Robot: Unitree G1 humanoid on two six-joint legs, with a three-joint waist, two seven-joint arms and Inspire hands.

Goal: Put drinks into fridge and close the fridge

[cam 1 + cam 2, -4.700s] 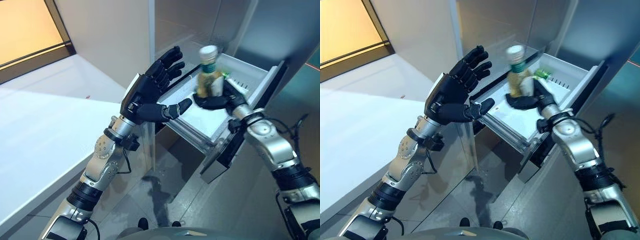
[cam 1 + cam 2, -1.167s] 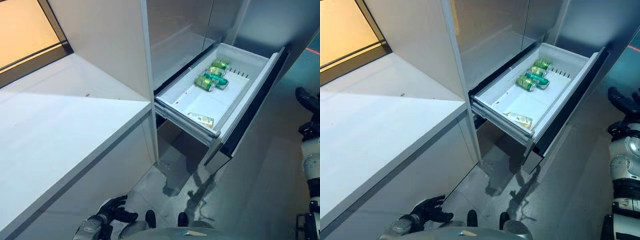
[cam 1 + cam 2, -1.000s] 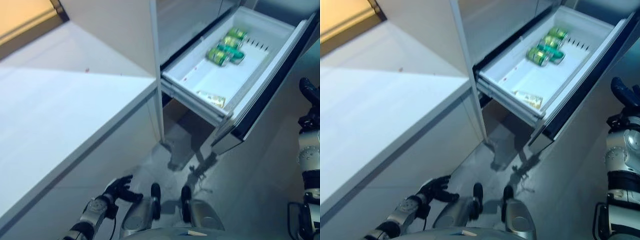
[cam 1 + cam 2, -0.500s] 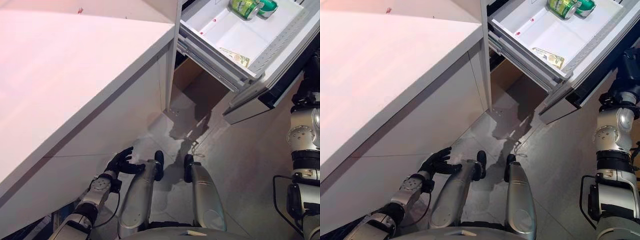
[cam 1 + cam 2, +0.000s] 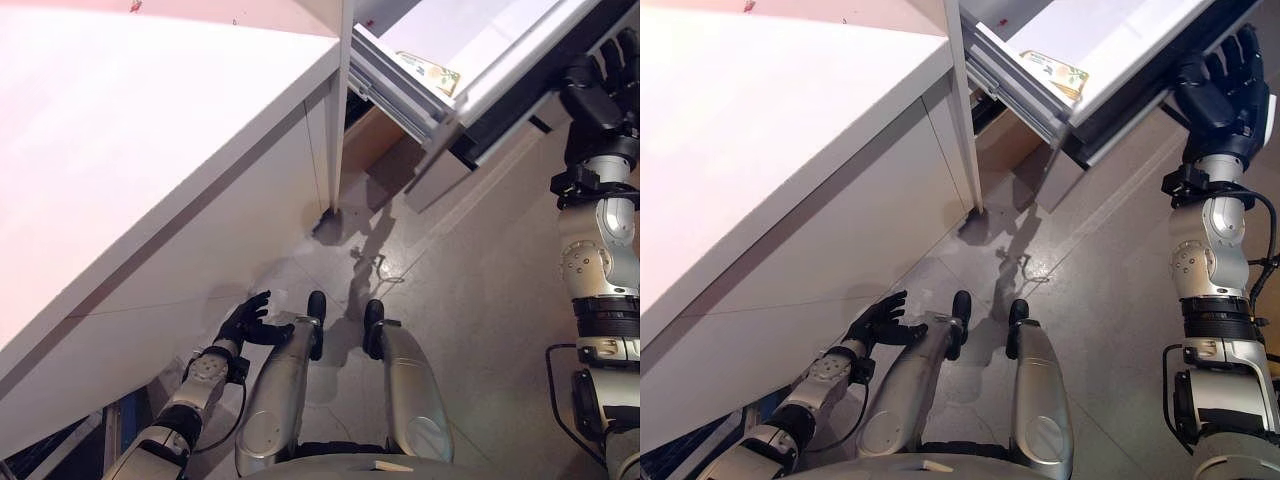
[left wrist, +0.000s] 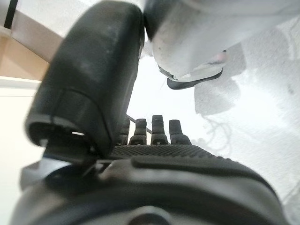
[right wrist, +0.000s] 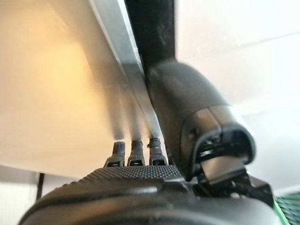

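Note:
The fridge drawer [image 5: 487, 35] stands pulled out at the top of the eye views, white inside, with a dark front panel [image 5: 1127, 112]. A flat pale packet [image 5: 428, 73] lies at its near end. My right hand [image 5: 1218, 88] is held against the dark front panel with its fingers straight and spread; in the right wrist view its fingers [image 7: 136, 152] lie along the panel's edge. My left hand [image 5: 247, 320] hangs low near the floor, fingers relaxed and empty, and also shows in the left wrist view [image 6: 150, 131].
A long white counter [image 5: 150, 140] with a white cabinet front below it runs along the left, ending at a vertical panel [image 5: 335, 150] beside the fridge. Grey tiled floor [image 5: 480, 300] lies below the drawer.
The camera has tilted further down, so the green cans in the drawer have left the picture. My right hand has come down to the drawer's dark front. My left hand has dropped low.

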